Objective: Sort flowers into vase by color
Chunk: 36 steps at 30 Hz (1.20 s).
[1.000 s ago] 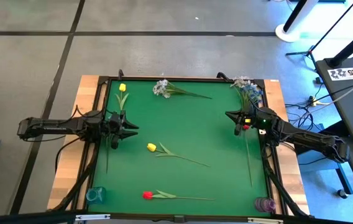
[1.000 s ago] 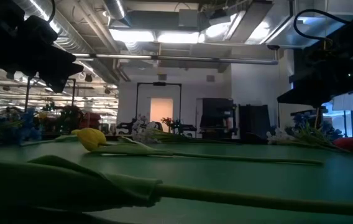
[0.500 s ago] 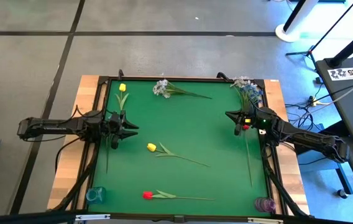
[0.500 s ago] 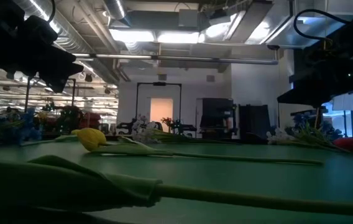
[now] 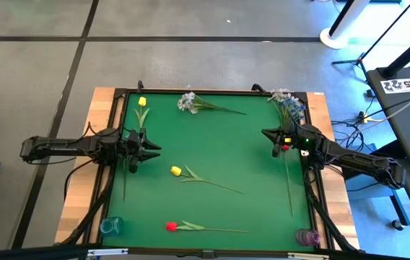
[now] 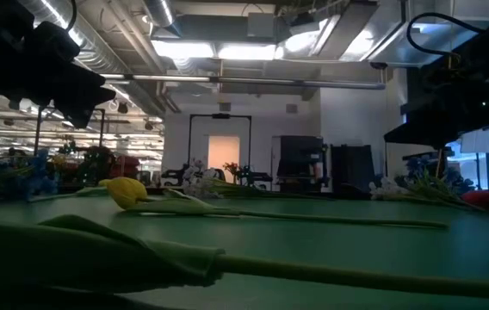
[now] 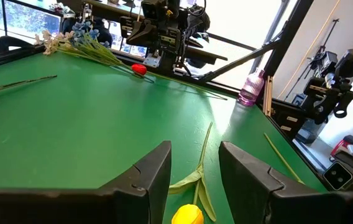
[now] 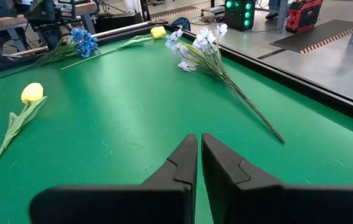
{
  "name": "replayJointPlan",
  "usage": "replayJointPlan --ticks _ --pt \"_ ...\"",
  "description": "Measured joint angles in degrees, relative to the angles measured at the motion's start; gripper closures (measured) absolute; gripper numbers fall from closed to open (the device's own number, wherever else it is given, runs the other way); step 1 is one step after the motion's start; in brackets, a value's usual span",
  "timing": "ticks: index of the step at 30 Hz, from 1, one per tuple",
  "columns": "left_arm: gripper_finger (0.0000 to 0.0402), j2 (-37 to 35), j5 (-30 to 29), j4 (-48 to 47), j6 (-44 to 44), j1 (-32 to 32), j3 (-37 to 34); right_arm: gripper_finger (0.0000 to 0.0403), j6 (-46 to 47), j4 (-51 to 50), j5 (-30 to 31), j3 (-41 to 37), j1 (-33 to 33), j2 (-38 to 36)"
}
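Note:
Flowers lie flat on the green table. A yellow tulip (image 5: 176,171) is in the middle, a red tulip (image 5: 170,226) near the near edge, and another yellow tulip (image 5: 142,102) at the far left. A white spray (image 5: 187,101) and a pale blue spray (image 5: 284,102) lie along the far edge. A second red tulip (image 5: 286,147) lies under the right wrist, and a blue flower (image 8: 83,40) lies by the right arm. My left gripper (image 5: 147,148) (image 7: 192,177) is open above the table, left of the middle tulip (image 7: 187,214). My right gripper (image 5: 266,134) (image 8: 199,155) is shut and holds nothing.
A blue vase (image 5: 110,225) stands at the near left corner and a purple vase (image 5: 307,237) at the near right corner. A raised dark frame (image 5: 212,91) runs around the table. The green surface between the two grippers has the middle yellow tulip on it.

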Motion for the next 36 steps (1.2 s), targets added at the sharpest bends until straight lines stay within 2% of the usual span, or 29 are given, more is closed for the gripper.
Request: replayJointPlan --ticks 21,23,25,27,29,33,35,36 --pt "0.0269 -0.01 0.0 0.01 0.0 -0.01 0.0 0.0379 -0.1 0.02 0.01 0.0 0.01 -0.02" --pt "0.0269 0.0 0.0 0.0 0.0 0.01 0.0 0.0379 -4.78 1.16 3.97 0.0 -0.25 0.0" --pt "0.0269 0.0 0.0 -0.01 0.0 -0.01 -0.01 0.0379 -10.81 5.1 14.17 0.0 -0.91 0.0" --pt "0.0269 0.01 0.0 -0.01 0.0 0.01 0.01 0.0379 -12.6 7.76 21.79 0.0 -1.2 -0.1" --pt "0.0269 0.0 0.01 -0.01 0.0 -0.01 0.01 0.0379 -12.57 8.43 26.17 0.0 -1.19 -0.04" --pt "0.0269 -0.01 0.0 0.01 0.0 0.0 0.01 0.0379 -12.5 8.92 31.34 0.0 -1.12 -0.03" --pt "0.0269 0.01 0.0 0.01 0.0 0.01 0.01 0.0379 -10.65 8.88 30.14 0.0 -1.12 -0.04" --pt "0.0269 -0.01 0.0 0.01 0.0 0.01 0.01 0.0379 -6.78 8.93 28.11 0.0 -1.14 -0.04"
